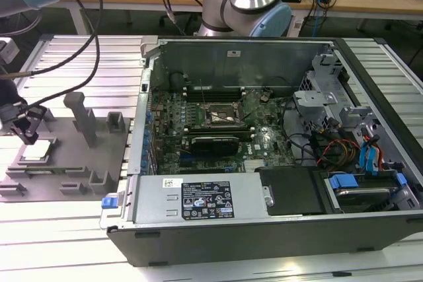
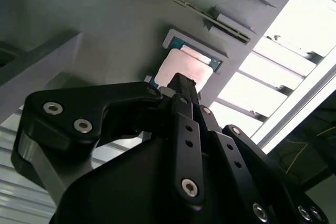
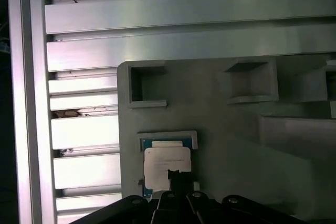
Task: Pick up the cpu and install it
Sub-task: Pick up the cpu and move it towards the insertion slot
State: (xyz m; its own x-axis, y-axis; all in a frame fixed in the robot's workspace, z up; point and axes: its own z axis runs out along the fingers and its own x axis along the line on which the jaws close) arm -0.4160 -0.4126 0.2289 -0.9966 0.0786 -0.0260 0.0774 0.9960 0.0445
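The cpu [image 1: 37,150], a flat square chip with a pale metal top, lies in a shallow pocket of the grey fixture plate [image 1: 73,166] at the exterior view's left. My gripper [image 1: 29,138] hangs just above it, its black fingers drawn together with nothing between them. In both wrist views the dark tip of my gripper [image 2: 181,83] [image 3: 178,178] overlaps one edge of the cpu [image 2: 185,68] [image 3: 166,160], which sits flat in its frame. The metal-framed socket [image 1: 221,115] lies on the motherboard inside the open computer case.
The open computer case [image 1: 264,222] stands to the exterior view's right of the fixture. Grey posts and blocks [image 1: 82,115] rise from the fixture plate close to my gripper. Ribbed aluminium table rails [image 3: 157,40] surround the plate. Cables [image 1: 92,24] trail above it.
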